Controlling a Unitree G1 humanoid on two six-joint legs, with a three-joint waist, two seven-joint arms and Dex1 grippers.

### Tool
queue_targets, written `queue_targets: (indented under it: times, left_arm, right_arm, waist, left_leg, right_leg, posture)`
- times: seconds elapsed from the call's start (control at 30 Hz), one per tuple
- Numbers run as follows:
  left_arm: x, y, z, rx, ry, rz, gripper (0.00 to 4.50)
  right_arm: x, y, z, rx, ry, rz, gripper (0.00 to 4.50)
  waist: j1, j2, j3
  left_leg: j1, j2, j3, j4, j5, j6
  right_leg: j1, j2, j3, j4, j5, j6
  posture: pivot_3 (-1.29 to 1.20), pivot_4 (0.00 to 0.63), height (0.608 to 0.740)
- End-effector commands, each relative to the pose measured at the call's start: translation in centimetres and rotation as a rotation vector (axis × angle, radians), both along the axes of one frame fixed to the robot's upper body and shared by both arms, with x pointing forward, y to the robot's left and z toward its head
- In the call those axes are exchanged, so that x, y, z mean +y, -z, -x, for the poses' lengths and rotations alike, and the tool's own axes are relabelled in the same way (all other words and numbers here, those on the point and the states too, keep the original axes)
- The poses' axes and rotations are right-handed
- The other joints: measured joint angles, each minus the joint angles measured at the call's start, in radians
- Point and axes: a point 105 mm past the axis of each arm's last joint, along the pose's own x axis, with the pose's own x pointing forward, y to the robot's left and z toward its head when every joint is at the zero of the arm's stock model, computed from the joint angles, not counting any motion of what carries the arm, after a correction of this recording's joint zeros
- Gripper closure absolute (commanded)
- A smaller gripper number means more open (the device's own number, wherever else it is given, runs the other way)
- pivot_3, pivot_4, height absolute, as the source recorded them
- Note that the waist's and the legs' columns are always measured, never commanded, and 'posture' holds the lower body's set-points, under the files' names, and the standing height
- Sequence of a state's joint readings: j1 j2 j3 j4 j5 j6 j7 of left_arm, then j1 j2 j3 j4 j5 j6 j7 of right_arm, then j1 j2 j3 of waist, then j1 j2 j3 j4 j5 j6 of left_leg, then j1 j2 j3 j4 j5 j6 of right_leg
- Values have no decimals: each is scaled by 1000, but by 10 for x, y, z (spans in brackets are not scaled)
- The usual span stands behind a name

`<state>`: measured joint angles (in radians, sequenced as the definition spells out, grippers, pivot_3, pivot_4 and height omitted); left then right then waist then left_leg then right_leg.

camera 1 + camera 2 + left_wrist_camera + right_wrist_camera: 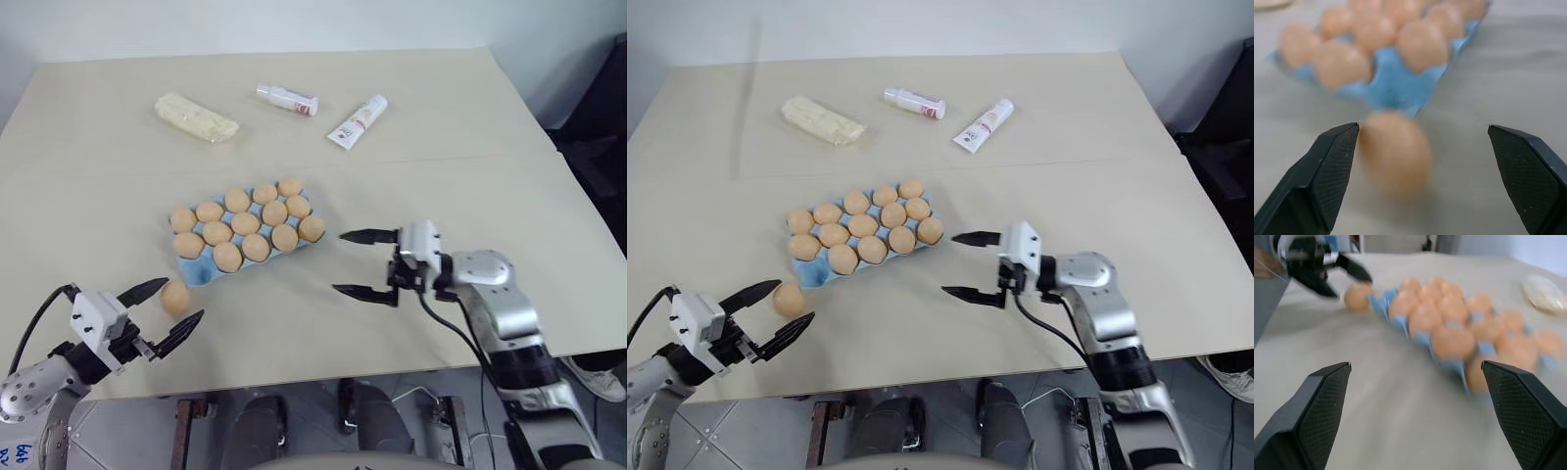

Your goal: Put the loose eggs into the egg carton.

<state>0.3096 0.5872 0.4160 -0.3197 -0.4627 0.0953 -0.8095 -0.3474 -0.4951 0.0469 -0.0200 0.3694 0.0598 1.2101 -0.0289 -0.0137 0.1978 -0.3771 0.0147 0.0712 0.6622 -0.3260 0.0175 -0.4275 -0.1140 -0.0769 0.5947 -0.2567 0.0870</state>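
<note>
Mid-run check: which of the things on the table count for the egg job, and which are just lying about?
Belongs to the job:
- loose egg on the table by the carton's near corner
- egg carton, light blue, one near-corner cup free
- left gripper, open around the loose egg
- right gripper, open

Lying about:
- pale yellow wrapped block
- two white tubes

A pale yellow wrapped block (197,117) lies on the bench (509,127) at eleven o'clock. Two white tubes (287,99) (358,121) lie apart near twelve.
</note>
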Motion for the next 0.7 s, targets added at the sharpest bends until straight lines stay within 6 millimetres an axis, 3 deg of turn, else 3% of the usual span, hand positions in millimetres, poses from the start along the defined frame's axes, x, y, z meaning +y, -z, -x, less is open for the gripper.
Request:
queue_targets:
  times: [0.03, 0.2, 0.37, 0.43, 0.53, 0.7]
  left_arm:
    - [-13, -8, -1, -26, 64, -34, 0]
    - [-18, -11, -7, -39, 94, -48, 0]
    - [-11, -13, -8, -29, 67, -39, 0]
    - [1, -16, -9, -50, -7, -30, 0]
    - [40, -16, 3, -86, -207, -25, 0]
    - [71, -13, 24, -85, -373, -4, 0]
  right_arm:
    - [-20, -7, 8, -48, 37, -20, 33]
    - [-42, 7, 11, -46, 114, 11, 33]
    - [-43, 10, 10, -54, 121, 14, 33]
    - [-36, 4, 7, -63, 102, -6, 33]
    - [-18, -9, 6, -85, 26, -34, 33]
    - [0, -22, 8, -100, -63, -57, 33]
  waist:
    - [-2, 0, 0]
    - [2, 0, 0]
    - [1, 0, 0]
    - [1, 0, 0]
    - [-8, 0, 0]
    - [5, 0, 0]
  left_leg:
    - [1, 1, 3, 0, -1, 1]
    - [6, 2, 7, 0, -1, 2]
    - [7, 2, 9, 3, 0, 2]
    - [7, 2, 10, 3, 0, 3]
    - [7, 3, 11, 3, 0, 3]
    - [6, 4, 10, 2, -1, 3]
  right_leg:
    - [0, 0, -1, 0, 0, 0]
    - [0, 1, -1, 6, 0, 0]
    - [0, 1, 0, 8, 2, 0]
    - [0, 1, 1, 8, 2, 0]
    - [-1, 1, 3, 8, 2, 0]
    - [-2, 1, 4, 6, 1, -1]
  posture:
    - [0, 150, 740]
    - [0, 150, 740]
    - [0, 150, 740]
    - [0, 150, 740]
    - [0, 150, 740]
    - [0, 150, 740]
